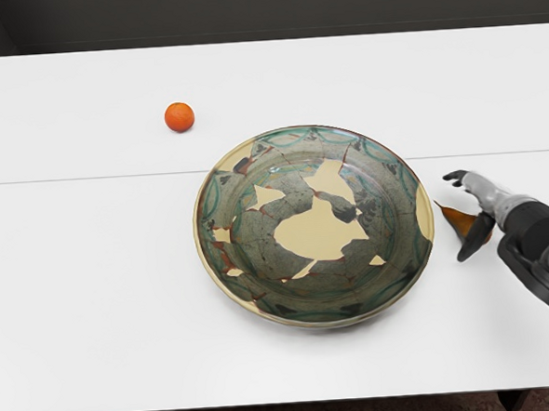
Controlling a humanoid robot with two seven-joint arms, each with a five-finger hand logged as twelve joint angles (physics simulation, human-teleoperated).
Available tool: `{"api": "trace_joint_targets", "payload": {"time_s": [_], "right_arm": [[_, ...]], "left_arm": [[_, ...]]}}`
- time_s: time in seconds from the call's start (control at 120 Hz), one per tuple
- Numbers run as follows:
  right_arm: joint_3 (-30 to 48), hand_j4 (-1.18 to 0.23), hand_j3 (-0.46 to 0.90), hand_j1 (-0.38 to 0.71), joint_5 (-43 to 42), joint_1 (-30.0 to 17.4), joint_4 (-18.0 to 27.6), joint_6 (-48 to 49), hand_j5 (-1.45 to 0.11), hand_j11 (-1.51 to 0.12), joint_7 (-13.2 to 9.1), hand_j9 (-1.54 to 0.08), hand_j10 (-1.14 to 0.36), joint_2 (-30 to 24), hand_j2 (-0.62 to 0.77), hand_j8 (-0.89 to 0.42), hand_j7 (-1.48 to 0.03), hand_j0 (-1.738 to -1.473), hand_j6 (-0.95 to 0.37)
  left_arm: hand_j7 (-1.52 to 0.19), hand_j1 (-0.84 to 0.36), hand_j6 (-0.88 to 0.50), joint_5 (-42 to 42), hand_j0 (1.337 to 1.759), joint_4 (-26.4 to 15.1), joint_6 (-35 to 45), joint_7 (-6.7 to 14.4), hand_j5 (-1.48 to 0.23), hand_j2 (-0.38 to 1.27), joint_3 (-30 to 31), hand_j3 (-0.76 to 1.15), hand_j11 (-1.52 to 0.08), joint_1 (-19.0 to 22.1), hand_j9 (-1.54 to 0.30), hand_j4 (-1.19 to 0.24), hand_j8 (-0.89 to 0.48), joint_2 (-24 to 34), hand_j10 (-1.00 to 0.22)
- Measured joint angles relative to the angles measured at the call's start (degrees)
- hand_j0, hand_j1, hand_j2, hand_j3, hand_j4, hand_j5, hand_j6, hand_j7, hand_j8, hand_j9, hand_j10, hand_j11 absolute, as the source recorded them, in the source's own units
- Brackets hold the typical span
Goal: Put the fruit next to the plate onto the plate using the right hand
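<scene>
Dark grey and black, the right hand (484, 204) comes in from the right edge of the frame and sits at a brown-orange fruit (450, 217) lying on the white counter (92, 272). The hand partly overlaps the fruit, and whether it is clenched on it or merely beside it cannot be told. The fruit lies just off the right rim of the plate (313, 231), a wide shallow dish of mottled green glaze with cream patches. Up left of the plate, well apart from it, sits a small round orange fruit (179, 116).
</scene>
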Motion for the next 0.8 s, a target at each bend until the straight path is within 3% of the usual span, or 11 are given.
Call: {"api": "trace_joint_targets", "payload": {"time_s": [0.8], "right_arm": [[-0.40, -0.28, 0.00, -0.01, 0.35, 0.25, -0.68, 0.00, -0.37, -0.37, 0.00, -0.37, -0.28, -0.62, -0.05, -0.29, -0.37, -1.658, -0.29]], "left_arm": [[0.00, 0.35, 0.00, 0.06, 1.658, 0.00, 0.01, -0.01, 0.00, 0.00, 0.00, 0.00, 0.00, -0.17, 0.00, 0.00, 0.00, 0.00, 0.00]]}}
